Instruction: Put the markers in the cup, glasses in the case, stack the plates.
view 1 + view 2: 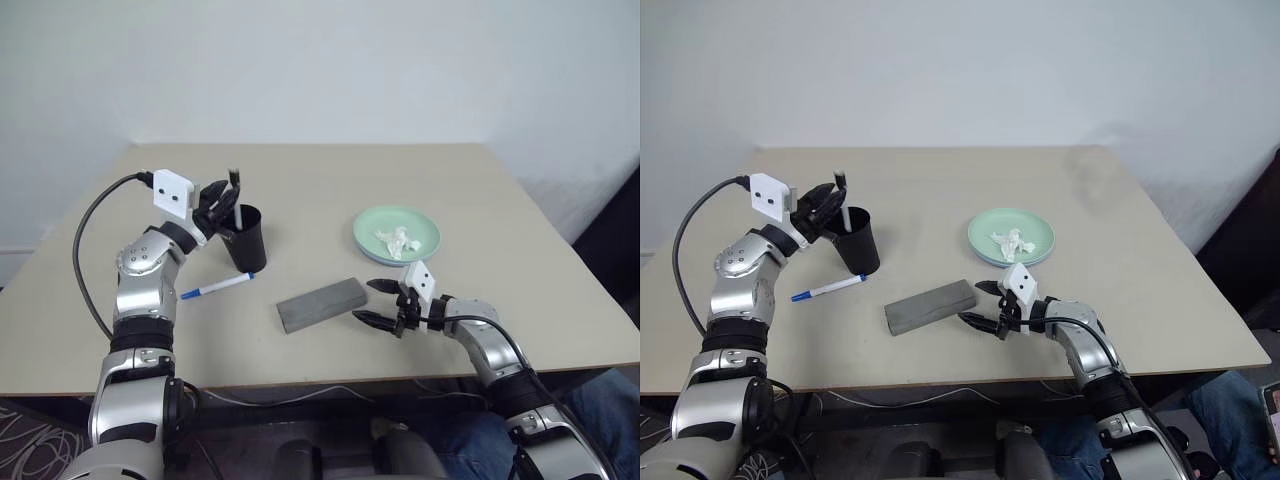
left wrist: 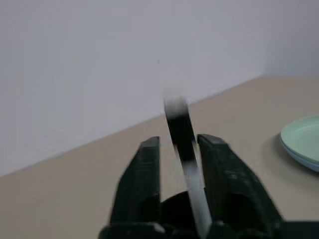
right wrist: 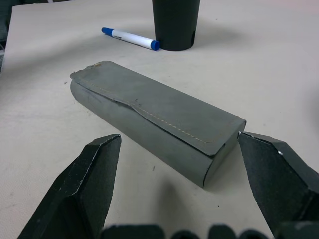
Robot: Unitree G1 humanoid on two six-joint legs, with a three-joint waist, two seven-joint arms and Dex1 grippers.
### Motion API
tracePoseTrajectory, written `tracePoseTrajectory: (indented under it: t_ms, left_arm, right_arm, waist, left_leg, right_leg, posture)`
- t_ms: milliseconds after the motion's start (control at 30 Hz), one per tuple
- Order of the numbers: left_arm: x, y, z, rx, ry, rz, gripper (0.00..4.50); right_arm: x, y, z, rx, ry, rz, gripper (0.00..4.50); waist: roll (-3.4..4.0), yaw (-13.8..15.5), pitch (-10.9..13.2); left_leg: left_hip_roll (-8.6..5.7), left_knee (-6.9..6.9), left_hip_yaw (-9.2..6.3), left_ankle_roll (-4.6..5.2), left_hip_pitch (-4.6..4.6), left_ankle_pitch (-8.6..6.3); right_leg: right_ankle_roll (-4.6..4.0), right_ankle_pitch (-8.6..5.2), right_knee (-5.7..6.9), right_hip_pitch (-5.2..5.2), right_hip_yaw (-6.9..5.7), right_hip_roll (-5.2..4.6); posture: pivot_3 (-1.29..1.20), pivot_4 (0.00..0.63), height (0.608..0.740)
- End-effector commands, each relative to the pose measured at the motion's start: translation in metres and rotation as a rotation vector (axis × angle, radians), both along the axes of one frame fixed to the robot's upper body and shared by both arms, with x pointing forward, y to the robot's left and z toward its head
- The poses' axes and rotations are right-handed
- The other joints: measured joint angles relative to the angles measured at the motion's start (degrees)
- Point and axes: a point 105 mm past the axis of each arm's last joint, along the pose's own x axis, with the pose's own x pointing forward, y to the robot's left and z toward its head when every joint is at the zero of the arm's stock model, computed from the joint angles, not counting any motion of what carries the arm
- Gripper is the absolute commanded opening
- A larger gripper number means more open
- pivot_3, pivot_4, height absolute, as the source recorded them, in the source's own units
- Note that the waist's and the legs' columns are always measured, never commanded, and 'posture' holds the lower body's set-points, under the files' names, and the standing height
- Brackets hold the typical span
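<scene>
— Plain white wall, and a beige counter [image 1: 480, 300] carrying everything. How far along does it look to you?

— Partway. The black-capped marker [image 1: 238, 205] stands in the black cup [image 1: 248, 240], and the left gripper [image 1: 222, 200] is right at it, jaws a little apart on either side of the shaft. Whether they pinch it I cannot tell.

— And the other marker?

— The blue-capped marker [image 1: 216, 287] lies flat on the counter just beside the cup's base, so that 1 is left. The grey case [image 1: 320, 304] is shut in the middle. The mint green plate [image 1: 397, 234] sits beyond it with a crumpled tissue [image 1: 398, 242] on it. I can't pick out glasses.

— The right gripper [image 1: 377, 303]?

— Jaws spread wide, empty, just off the case's near end.

— Do the views differ?

— The right wrist view shows the case's stitched flap; the left wrist view catches a light blue edge under the green plate, which suggests the 2 are stacked.
</scene>
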Motion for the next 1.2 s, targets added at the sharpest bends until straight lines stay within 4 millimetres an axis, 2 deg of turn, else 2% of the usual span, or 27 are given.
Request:
tracePoseTrajectory:
  t_ms: [33,100,233,433,600,733,933,1100,1200]
  left_arm:
    - [0.003,-0.006,0.024,0.012,-0.082,-0.023,2.48]
    - [0.003,-0.006,0.024,0.012,-0.082,-0.026,3.14]
    - [0.001,-0.005,0.026,0.013,-0.089,-0.033,3.14]
    - [-0.004,0.007,0.048,-0.046,-0.088,-0.072,3.14]
    - [-0.021,0.018,0.068,-0.013,-0.016,-0.206,3.14]
    - [-0.044,0.023,0.077,0.107,0.12,-0.341,3.14]
    - [-0.065,0.036,0.058,0.301,0.344,-0.425,3.14]
    - [-0.075,0.057,0.023,0.498,0.578,-0.43,3.14]
    - [-0.073,0.064,0.005,0.613,0.671,-0.417,3.14]
  right_arm:
    - [0.004,0.001,0.017,0.021,-0.058,0.005,4.07]
    - [0.005,0.001,0.017,0.021,-0.058,0.004,4.07]
    - [0.005,0.002,0.017,0.022,-0.058,0.006,4.07]
    - [0.006,0.003,0.018,0.022,-0.059,0.009,4.07]
    - [0.005,0.003,0.018,0.022,-0.058,0.012,4.07]
    - [0.005,0.004,0.017,0.024,-0.053,0.013,4.07]
    - [0.006,0.005,0.016,0.026,-0.05,0.012,4.07]
    - [0.007,0.006,0.016,0.028,-0.051,0.012,4.07]
    - [0.008,0.007,0.016,0.028,-0.054,0.011,4.07]
  waist:
    - [0.0,0.0,0.0]
    - [0.0,0.0,0.0]
    - [0.0,0.0,0.0]
    - [0.0,0.0,0.0]
    - [-0.02,-0.1,0.0]
    - [-0.03,-0.1,0.0]
    - [-0.01,0.0,0.0]
    - [0.0,-0.1,0.0]
    - [0.0,0.0,0.0]
  left_leg:
    - [0.0,0.0,-0.01,0.0,0.0,0.0]
    - [0.0,-0.01,0.0,-0.01,-0.01,0.01]
    - [0.0,-0.01,-0.01,-0.01,-0.01,0.01]
    - [0.01,-0.02,-0.01,-0.01,-0.01,0.01]
    - [0.03,-0.08,0.0,-0.02,-0.02,0.0]
    - [0.03,-0.13,0.01,-0.03,-0.02,0.0]
    - [0.01,-0.13,-0.01,-0.04,0.01,-0.01]
    - [0.06,-0.15,0.02,-0.05,0.0,-0.01]
    - [0.07,-0.2,0.04,-0.04,-0.04,-0.01]
  right_leg:
    - [0.0,0.0,0.0,0.0,0.0,0.0]
    - [0.0,0.0,-0.01,-0.01,0.0,0.0]
    - [0.0,0.0,0.0,0.0,0.0,0.0]
    - [0.0,0.0,0.0,-0.02,-0.01,0.0]
    - [0.0,-0.01,-0.01,-0.07,0.0,0.02]
    - [-0.06,-0.05,-0.04,-0.09,-0.01,0.01]
    - [-0.12,-0.11,-0.04,-0.06,-0.02,-0.05]
    - [-0.14,-0.11,-0.01,-0.13,-0.01,-0.01]
    - [-0.14,-0.11,-0.01,-0.2,-0.01,0.01]
  posture:
    - [0.0,0.0,0.721]
    - [0.0,0.0,0.721]
    - [0.0,0.0,0.721]
    - [0.0,0.0,0.721]
    - [0.0,0.0,0.721]
    - [0.0,0.0,0.721]
    - [0.0,0.0,0.721]
    - [0.0,0.0,0.721]
    - [0.0,0.0,0.721]
